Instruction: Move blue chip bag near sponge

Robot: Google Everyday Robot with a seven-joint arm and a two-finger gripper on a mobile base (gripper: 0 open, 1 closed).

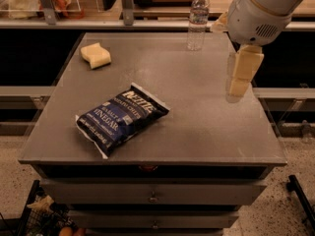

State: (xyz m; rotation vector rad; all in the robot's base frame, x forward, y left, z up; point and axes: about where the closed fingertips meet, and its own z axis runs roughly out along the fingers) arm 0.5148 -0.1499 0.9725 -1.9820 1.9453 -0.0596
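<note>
The blue chip bag (120, 119) lies flat on the grey table (206, 132), left of the middle and near the front edge, its white logo facing up. The pale yellow sponge (96, 55) sits at the table's far left corner, well apart from the bag. My gripper (239, 77) hangs from the white arm (261, 11) over the table's right side, pointing down, well to the right of the bag and holding nothing.
A clear plastic water bottle (198, 19) stands upright at the table's far edge, right of centre. A shelf rail with metal posts (127, 4) runs behind the table. Drawers (153, 195) are below the tabletop.
</note>
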